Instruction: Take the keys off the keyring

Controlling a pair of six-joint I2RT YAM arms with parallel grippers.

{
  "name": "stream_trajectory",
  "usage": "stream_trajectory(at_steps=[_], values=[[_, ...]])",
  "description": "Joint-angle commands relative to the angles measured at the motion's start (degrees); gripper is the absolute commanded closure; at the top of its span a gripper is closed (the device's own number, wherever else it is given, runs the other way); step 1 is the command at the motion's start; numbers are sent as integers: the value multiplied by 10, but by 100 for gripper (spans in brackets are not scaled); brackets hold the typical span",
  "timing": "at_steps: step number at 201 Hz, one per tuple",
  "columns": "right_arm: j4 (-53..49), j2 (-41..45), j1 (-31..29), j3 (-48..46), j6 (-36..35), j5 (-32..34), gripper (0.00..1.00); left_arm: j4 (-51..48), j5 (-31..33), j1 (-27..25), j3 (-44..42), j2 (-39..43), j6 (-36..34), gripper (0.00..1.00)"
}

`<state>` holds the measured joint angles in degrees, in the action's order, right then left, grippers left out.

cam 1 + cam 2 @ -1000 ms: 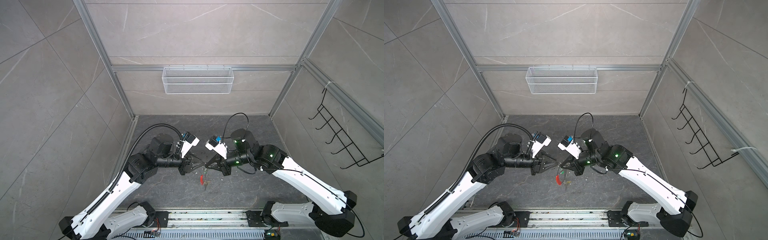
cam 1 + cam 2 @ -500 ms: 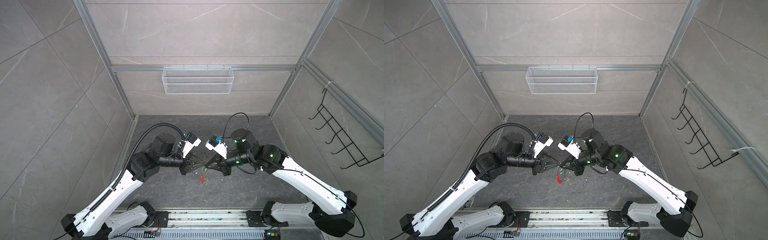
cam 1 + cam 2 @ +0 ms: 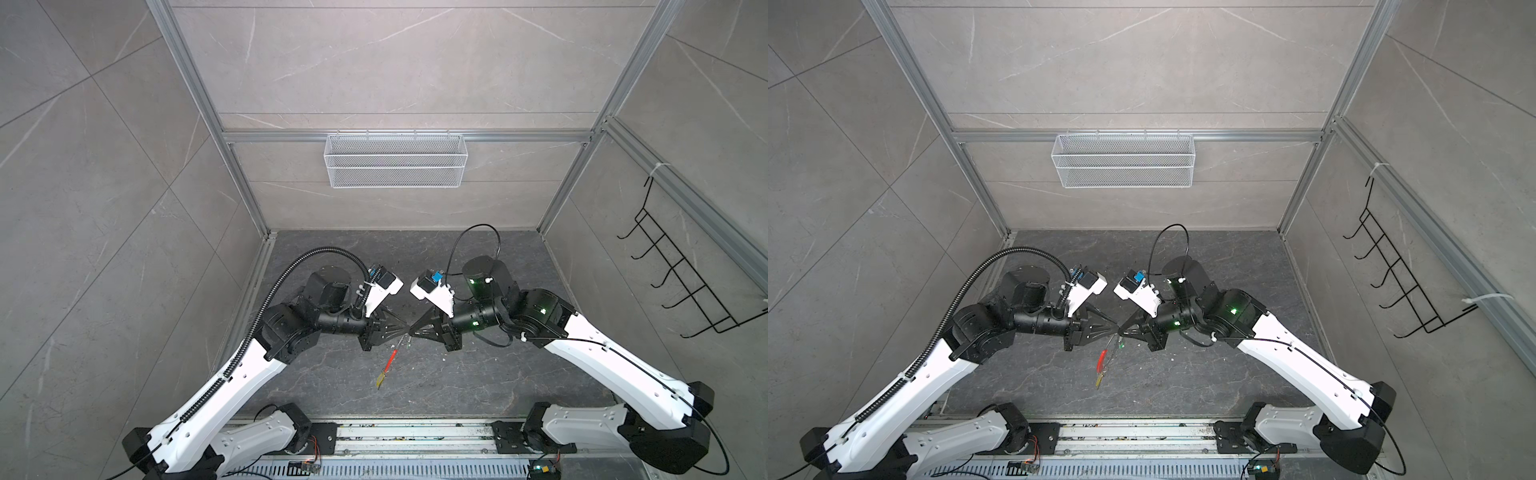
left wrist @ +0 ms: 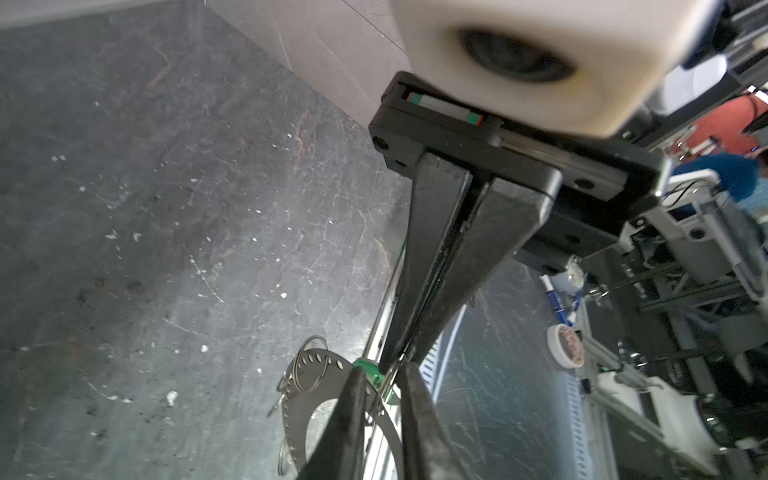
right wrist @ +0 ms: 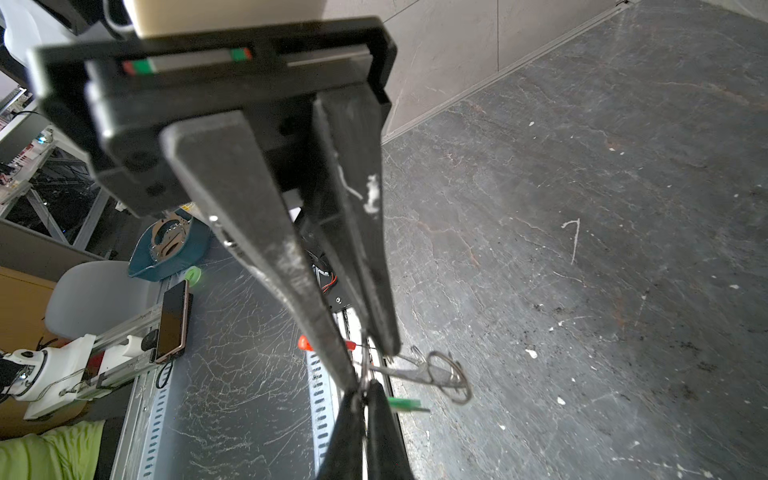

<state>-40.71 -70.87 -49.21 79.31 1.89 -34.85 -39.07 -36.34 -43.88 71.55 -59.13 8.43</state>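
Wire basket point(image 3: 395, 160) hung on back wall point(image 3: 395, 62), keyring point(image 3: 390, 357) clamped by right gripper point(image 3: 411, 331) above stone floor point(image 3: 478, 374), hold of left gripper point(image 3: 404, 330) unclear.

Red-sleeved keyring point(image 3: 390, 360), yellow tag point(image 3: 380, 379), green tag point(image 5: 405, 403)

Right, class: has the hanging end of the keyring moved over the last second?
Yes. Judged against the fixed wire basket, the hanging end of the keyring has swung leftward in both top views.
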Motion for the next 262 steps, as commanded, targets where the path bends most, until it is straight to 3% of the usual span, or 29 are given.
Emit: stream_trajectory(at_steps=[1,37,58,87,114,132,168,206,219,225,262], values=[[21,4,-2,20,-1,-8,100,-3,-24,-1,23,3,-16,90],[20,-2,-1,24,1,-5,100,0,-25,-1,25,4,-16,93],[25,-6,-2,28,8,-6,100,4,-28,-1,25,3,-17,100],[34,-5,-2,31,14,-1,100,38,-20,-2,6,23,-15,100],[63,21,-2,9,15,17,71,96,-9,-2,-32,64,-8,100],[92,42,-2,-14,16,22,58,130,-8,-1,-53,82,-5,100],[144,81,-2,-70,21,60,54,197,-1,-1,-90,118,9,100],[149,83,-20,-83,10,45,47,250,14,-2,-116,133,28,100],[147,83,-33,-84,2,47,44,258,18,-1,-119,133,33,100],[146,83,-39,-85,-2,51,38,260,18,-1,-120,133,33,100],[135,66,-71,-74,-13,98,38,279,18,-1,-126,136,44,100]])
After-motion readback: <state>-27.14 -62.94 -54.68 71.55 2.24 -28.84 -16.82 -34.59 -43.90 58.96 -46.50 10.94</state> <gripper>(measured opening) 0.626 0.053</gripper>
